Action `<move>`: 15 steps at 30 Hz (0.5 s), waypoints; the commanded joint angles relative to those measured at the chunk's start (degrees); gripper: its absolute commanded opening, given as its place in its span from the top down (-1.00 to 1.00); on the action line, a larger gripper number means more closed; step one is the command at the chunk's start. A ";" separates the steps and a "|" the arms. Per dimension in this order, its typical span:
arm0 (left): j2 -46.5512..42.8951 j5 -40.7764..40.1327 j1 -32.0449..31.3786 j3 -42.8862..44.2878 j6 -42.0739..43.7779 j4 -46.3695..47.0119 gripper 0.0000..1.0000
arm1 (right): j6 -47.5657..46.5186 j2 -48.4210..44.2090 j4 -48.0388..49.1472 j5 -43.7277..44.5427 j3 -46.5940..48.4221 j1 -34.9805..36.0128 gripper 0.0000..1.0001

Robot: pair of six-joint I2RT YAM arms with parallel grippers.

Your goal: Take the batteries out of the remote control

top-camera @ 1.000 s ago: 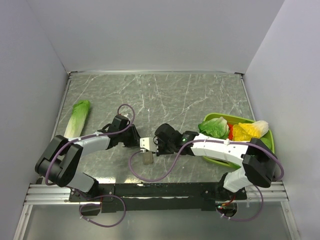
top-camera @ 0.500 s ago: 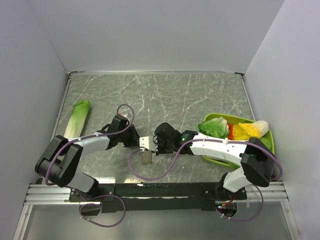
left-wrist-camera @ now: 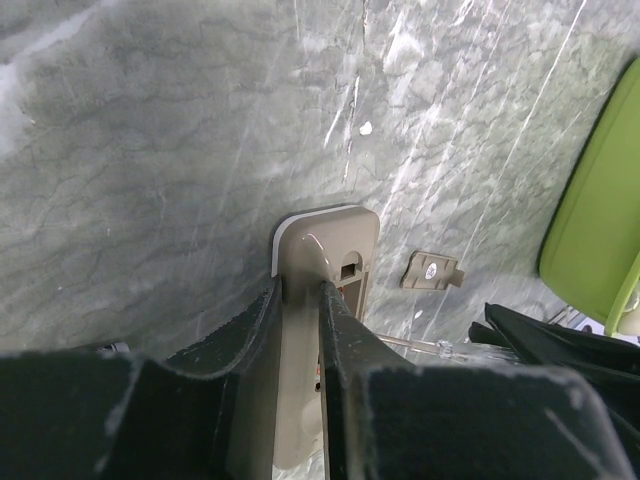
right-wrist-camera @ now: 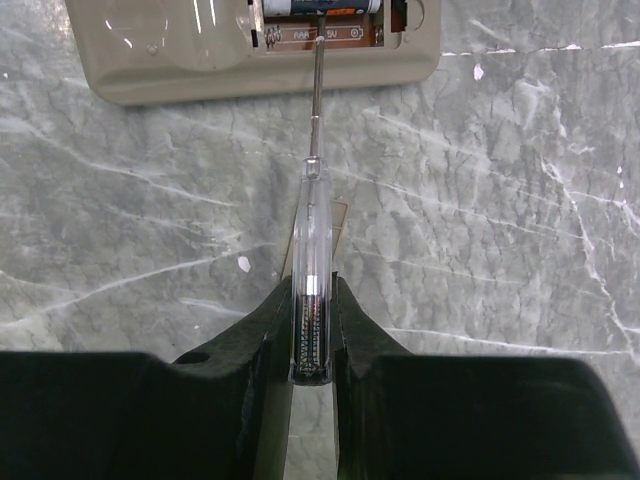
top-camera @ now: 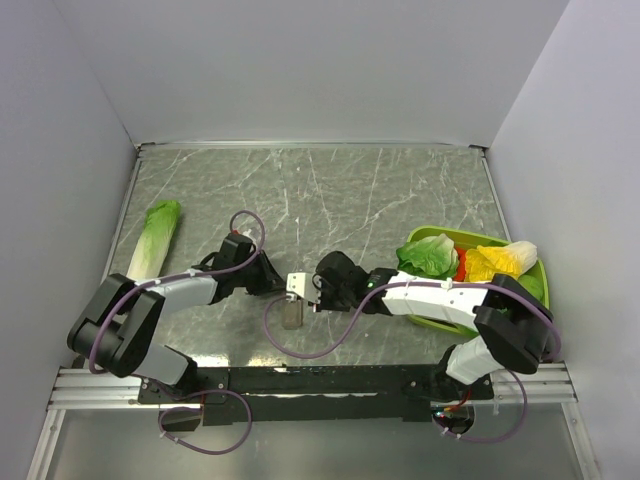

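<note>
- Marble table point(top-camera: 400, 190): my two arms meet midway along its near edge.
- Left gripper point(left-wrist-camera: 300, 295): fingers closed on the remote control point(left-wrist-camera: 330, 240), grey-tan back up, steadying it.
- Right gripper point(right-wrist-camera: 312, 290): clamped tight on a clear-handled screwdriver point(right-wrist-camera: 312, 220), with the remote dead ahead and its long axis crossways to the shaft.
- Battery point(right-wrist-camera: 320, 5): in the open bay, at the screwdriver tip; I judge a pry comes next.

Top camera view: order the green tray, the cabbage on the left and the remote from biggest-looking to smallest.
1. Green tray, largest even though partly covered.
2. Cabbage, long but narrower.
3. Remote, clearly the smallest.
</note>
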 commanded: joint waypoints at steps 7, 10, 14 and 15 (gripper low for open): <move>-0.62 -0.93 -0.99 -0.44 -1.77 -5.12 0.77 | 2.72 3.12 2.55 -3.34 -0.14 0.22 1.00; -1.42 -1.37 -0.99 0.61 -1.51 -6.87 0.77 | 3.42 2.33 3.16 -3.43 -0.75 0.22 1.00; -1.94 -1.90 -0.99 1.40 -1.24 -8.11 0.71 | 3.34 -0.22 4.39 -3.34 -1.98 0.22 1.00; -2.03 -2.07 -0.99 1.49 -1.25 -8.37 0.71 | 3.25 -0.57 4.39 -3.69 -1.98 0.31 1.00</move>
